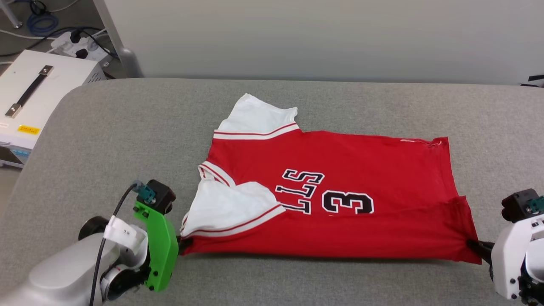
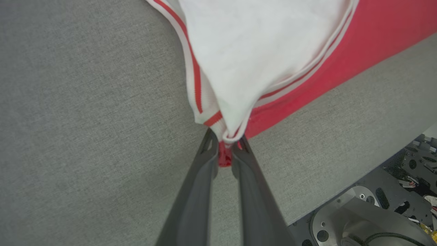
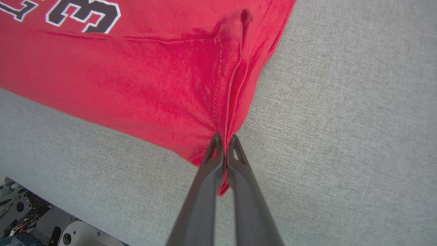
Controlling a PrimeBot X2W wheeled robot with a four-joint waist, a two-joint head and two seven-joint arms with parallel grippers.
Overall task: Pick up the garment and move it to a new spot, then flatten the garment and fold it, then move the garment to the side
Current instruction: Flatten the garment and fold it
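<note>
Left gripper [image 2: 225,150], right gripper [image 3: 225,145]: fingers [image 2: 201,177] clenched on corners of the garment [image 1: 361,170]; cloth likely soft, light, limp; hems between fingers hold best.

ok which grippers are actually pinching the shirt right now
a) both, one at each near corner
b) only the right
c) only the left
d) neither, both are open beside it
a: the left gripper is shut on the shirt at its near corner by the sleeve, and the right gripper is shut on its near hem corner.
</note>
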